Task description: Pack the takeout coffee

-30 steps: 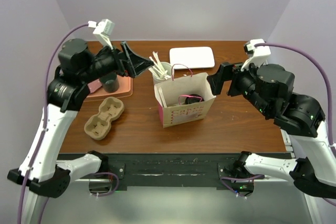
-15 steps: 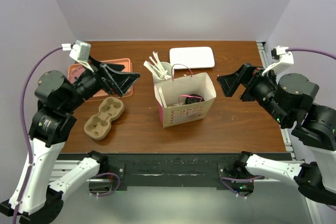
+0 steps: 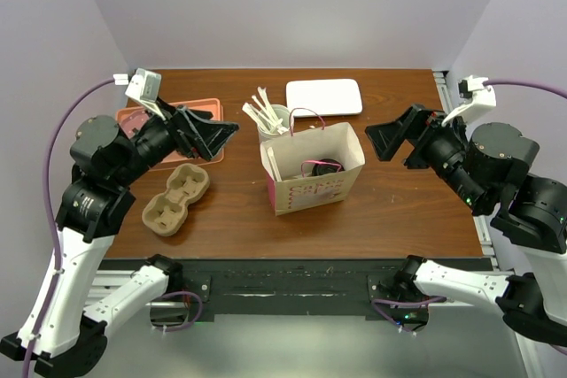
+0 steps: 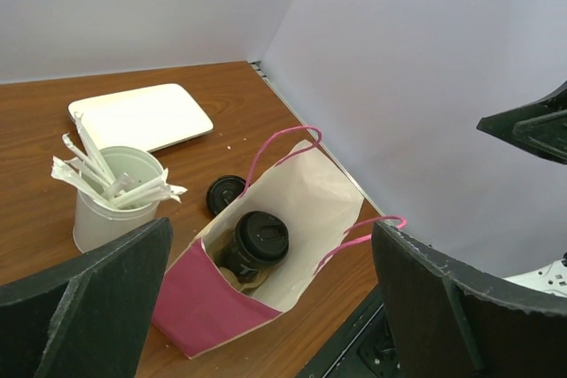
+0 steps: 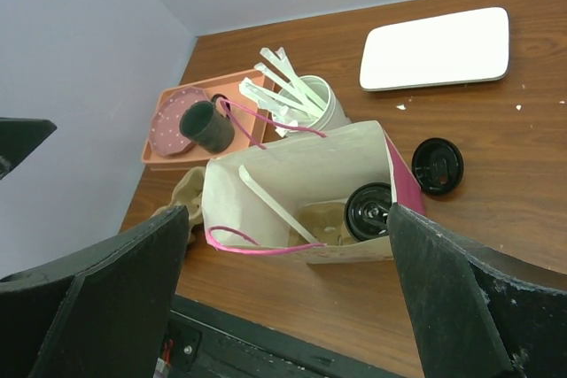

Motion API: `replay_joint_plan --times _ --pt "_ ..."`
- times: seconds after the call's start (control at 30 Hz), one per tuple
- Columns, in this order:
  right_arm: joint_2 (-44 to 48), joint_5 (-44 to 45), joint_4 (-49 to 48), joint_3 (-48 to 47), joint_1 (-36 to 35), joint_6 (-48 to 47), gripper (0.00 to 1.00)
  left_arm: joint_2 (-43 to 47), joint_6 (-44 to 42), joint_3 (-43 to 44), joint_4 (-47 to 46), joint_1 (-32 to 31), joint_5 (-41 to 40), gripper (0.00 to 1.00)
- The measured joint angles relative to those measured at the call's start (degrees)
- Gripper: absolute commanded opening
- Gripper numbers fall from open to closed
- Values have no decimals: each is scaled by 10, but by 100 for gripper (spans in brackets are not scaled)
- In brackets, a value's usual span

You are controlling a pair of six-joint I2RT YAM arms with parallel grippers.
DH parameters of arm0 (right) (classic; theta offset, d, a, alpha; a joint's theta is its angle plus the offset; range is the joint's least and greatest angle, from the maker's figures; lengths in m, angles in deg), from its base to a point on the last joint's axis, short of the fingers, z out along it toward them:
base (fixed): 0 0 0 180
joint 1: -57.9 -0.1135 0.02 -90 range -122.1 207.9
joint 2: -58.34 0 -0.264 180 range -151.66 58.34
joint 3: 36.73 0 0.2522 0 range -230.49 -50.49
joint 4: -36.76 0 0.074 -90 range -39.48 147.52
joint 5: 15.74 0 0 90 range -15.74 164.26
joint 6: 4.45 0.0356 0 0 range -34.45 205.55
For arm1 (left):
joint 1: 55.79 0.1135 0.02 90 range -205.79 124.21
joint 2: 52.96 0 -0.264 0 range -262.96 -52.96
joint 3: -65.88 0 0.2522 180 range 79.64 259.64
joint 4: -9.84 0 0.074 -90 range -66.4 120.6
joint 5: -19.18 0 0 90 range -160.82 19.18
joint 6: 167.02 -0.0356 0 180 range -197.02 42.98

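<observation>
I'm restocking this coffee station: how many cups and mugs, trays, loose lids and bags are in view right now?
Cups and mugs: 3 (takeout coffee, white cup, dark grey mug)
Trays: 2 (white tray, orange tray)
Loose lids: 1 (black lid)
Bags: 1 (paper bag)
Total: 7

Top view looks down from behind; wrist views face the paper bag [image 3: 310, 190] from opposite sides.

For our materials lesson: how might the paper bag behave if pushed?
The paper bag probably flexes, its thin walls standing open. The takeout coffee inside likely weights its base, resisting tipping. Its pink handles look floppy.
</observation>
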Motion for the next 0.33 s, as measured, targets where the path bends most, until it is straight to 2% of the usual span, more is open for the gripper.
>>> replay_joint_plan --times 0.33 --pt "0 0 -15 3 0 0 98 -4 0 0 -16 0 2 100"
